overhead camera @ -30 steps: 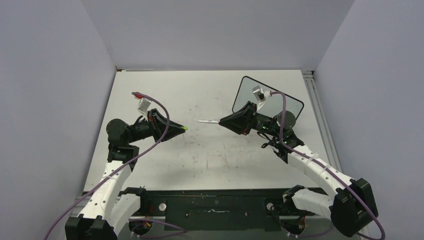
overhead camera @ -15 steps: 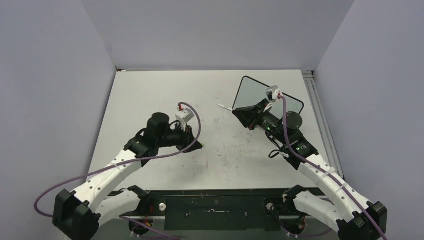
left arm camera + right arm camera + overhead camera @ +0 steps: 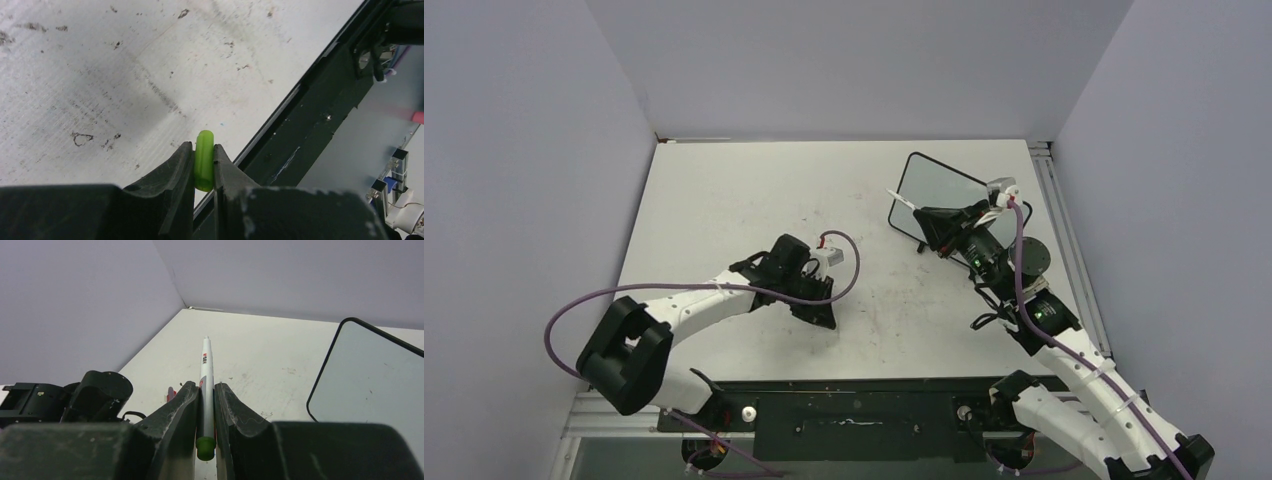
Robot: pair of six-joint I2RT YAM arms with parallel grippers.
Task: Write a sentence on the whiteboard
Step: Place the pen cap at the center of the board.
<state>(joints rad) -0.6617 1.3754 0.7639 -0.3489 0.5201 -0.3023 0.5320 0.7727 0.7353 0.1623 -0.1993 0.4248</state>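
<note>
While I stood at the bench, the left gripper (image 3: 826, 316) sat low over the near middle of the table (image 3: 724, 200), close to the black rail (image 3: 854, 400) by the arm bases. From above it was only a black wedge, and what it carried could not be made out. The left wrist view settled that. Both fingers (image 3: 177, 170) were pressed onto a small green cap (image 3: 204, 160), which stood between them with its rounded end past the fingertips. That view also showed scuffed tabletop beneath and the rail running diagonally at right.

The right gripper (image 3: 927, 216) was raised at the far right, clamped on a white marker (image 3: 904, 200). In the top view the marker poked out toward the far left, and its tip overlapped the left edge of the board (image 3: 954, 185). Contact could not be judged from there. In the right wrist view the marker (image 3: 206, 360) ran straight out between the closed fingers. Its green butt end was nearest the lens and there was red print on the barrel. Bare table showed between it and the board (image 3: 370, 370), so the two were apart.

The board was propped at a tilt at the far right of the table. It had a black frame and rounded corners, and its face was pale grey in both views. The right wrist view also caught the left arm's black links, at lower left.
</note>
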